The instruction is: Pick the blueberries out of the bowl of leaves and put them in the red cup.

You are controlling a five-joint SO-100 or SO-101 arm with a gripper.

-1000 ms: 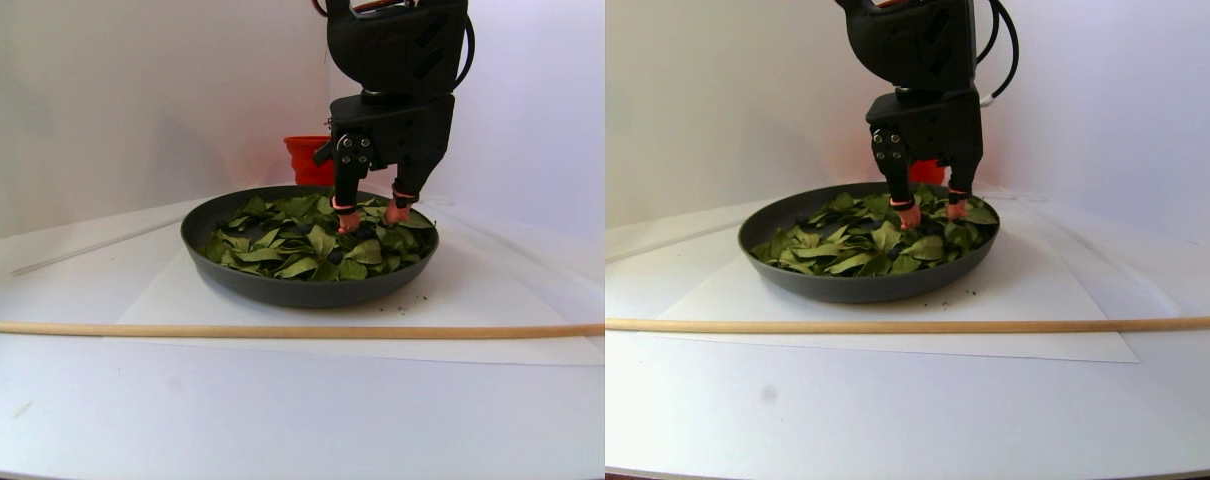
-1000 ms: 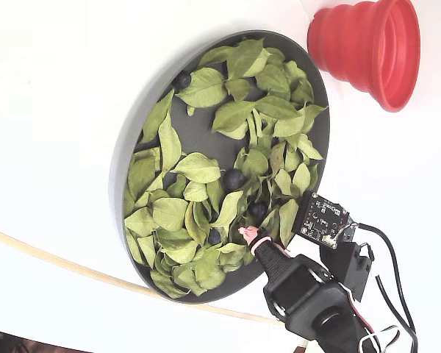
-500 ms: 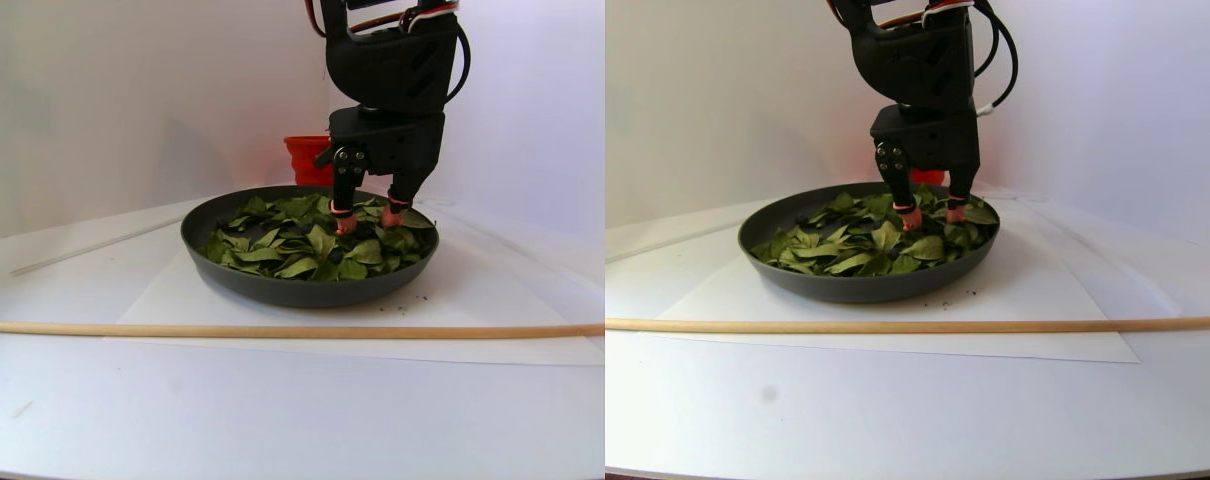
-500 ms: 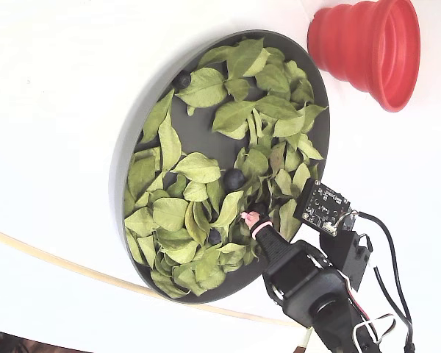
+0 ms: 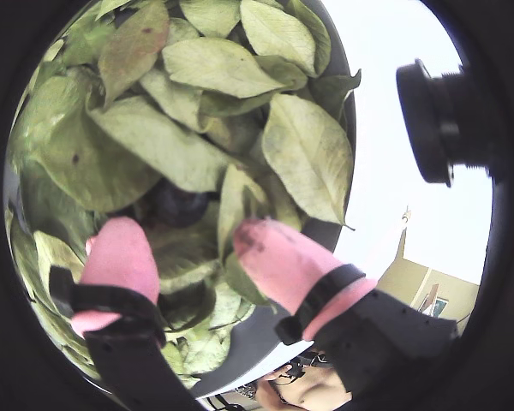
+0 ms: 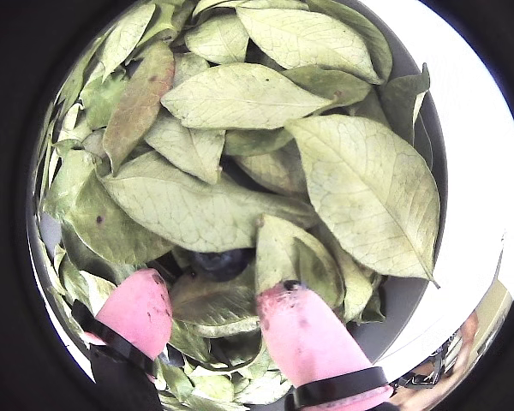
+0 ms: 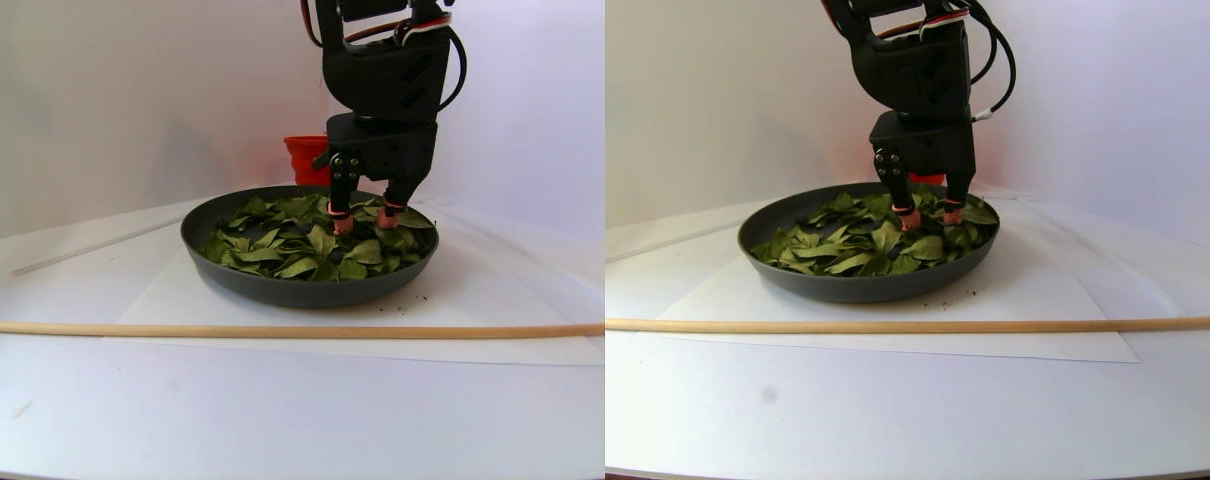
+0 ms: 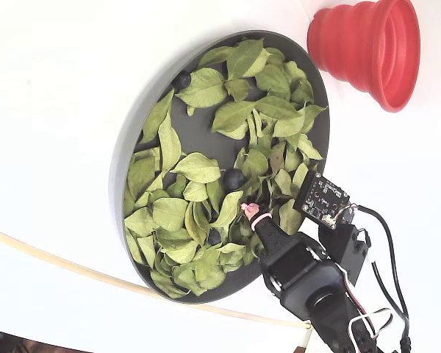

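Claw [image 6: 216, 310] hanging released, pink fingertips [image 5: 120, 257] spread apart, dipping among leaves [image 6: 240, 94] inside bowl [image 8: 125, 158]. One blueberry [image 6: 216, 262] lying half-hidden under leaves, just ahead of gap between tips. Another blueberry [image 8: 234, 178] sitting just beyond claw. Red cup [image 8: 367, 50] standing on desk [image 8: 51, 88], well apart from claw, outside bowl.

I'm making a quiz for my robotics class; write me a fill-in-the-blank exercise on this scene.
1. The gripper hangs over the dark ____ of leaves.
2. A blueberry lies between its pink fingers, so the gripper is ____.
3. The cup beside the bowl is ____.
4. A thin ____ rod lies on the table in front of the bowl.

Missing words: bowl; open; red; wooden
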